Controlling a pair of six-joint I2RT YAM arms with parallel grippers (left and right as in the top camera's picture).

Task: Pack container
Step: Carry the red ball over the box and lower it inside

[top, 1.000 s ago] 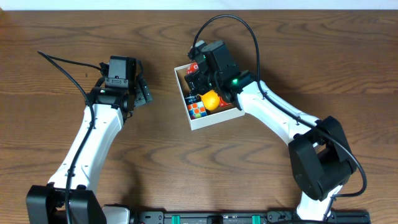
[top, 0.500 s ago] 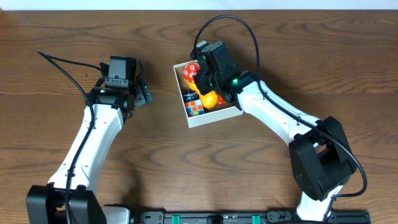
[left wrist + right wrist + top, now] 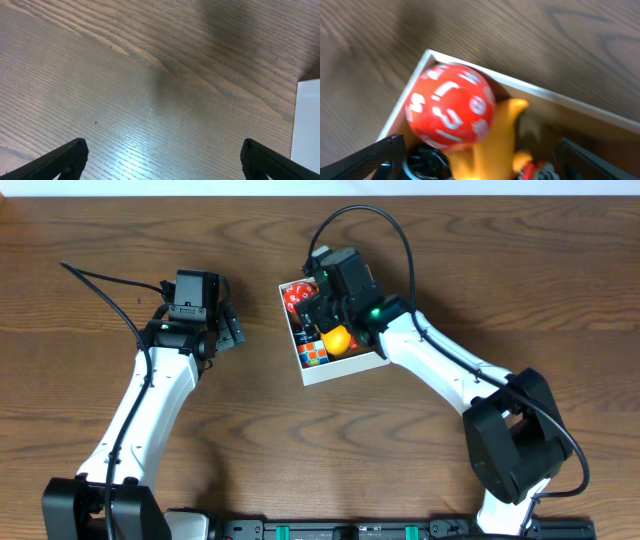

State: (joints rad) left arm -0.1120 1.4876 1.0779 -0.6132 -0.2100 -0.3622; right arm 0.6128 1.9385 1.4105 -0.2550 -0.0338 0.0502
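The container lies on the counter a little past its middle toward the far edge, turned slightly askew, and its right part looks mostly empty. A red ball with white numerals sits in its far left corner against the wall, with a yellow toy beside it and a coloured cube puzzle by the near left corner. Some dark and red bits show under the yellow toy in the right wrist view, too cropped to name. The right arm reaches over the box with the right jaws spread wide on either side of the ball and touching nothing, so the ball seems to rest on its own. The left arm hangs over bare wood just beside the container's left wall, its left jaws also wide apart and empty. No loose toys show on the counter, so the packing appears done or close to it; what probably remains is to lift the right arm clear, and no lid is in view. Room is tight only inside the box, where thin walls and crowded toys sit near the right fingertips, so a straight rise looks safest. Around the box, the counter lies bare toward every edge.
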